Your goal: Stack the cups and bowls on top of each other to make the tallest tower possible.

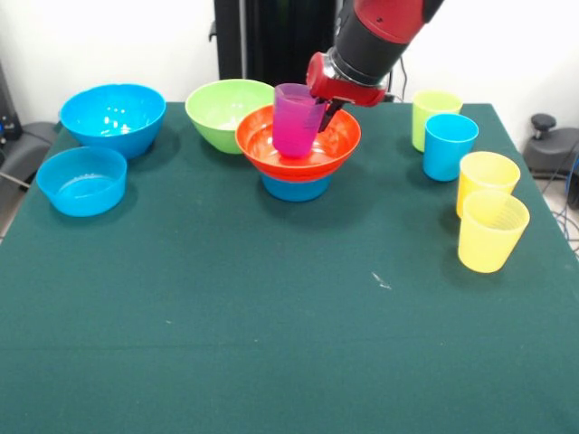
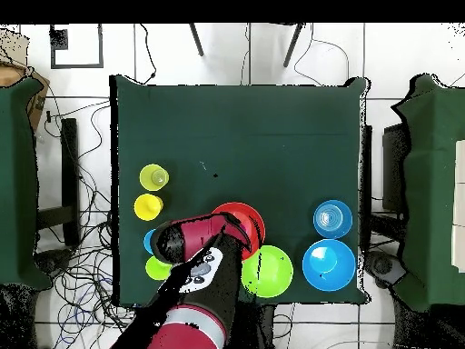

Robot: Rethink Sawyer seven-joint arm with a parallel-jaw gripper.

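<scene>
The tower stands at the table's far middle: a small blue bowl (image 1: 297, 188) carries the wide orange bowl (image 1: 298, 149) (image 2: 247, 218), and the translucent purple cup (image 1: 295, 122) sits in it, slightly tilted. My gripper (image 1: 322, 116) is at the cup's right rim, shut on its wall, with one black finger (image 1: 328, 115) showing outside the cup. In the overhead view the arm (image 2: 195, 244) covers the cup and the gripper.
A lime green bowl (image 1: 220, 107) (image 2: 269, 271) touches the tower's left side. A large blue bowl (image 1: 113, 116) (image 2: 329, 264) and a smaller blue bowl (image 1: 81, 181) (image 2: 332, 218) stand further left. At the right stand a green cup (image 1: 434, 110), a blue cup (image 1: 449, 146) and two yellow cups (image 1: 487, 179) (image 1: 491, 231).
</scene>
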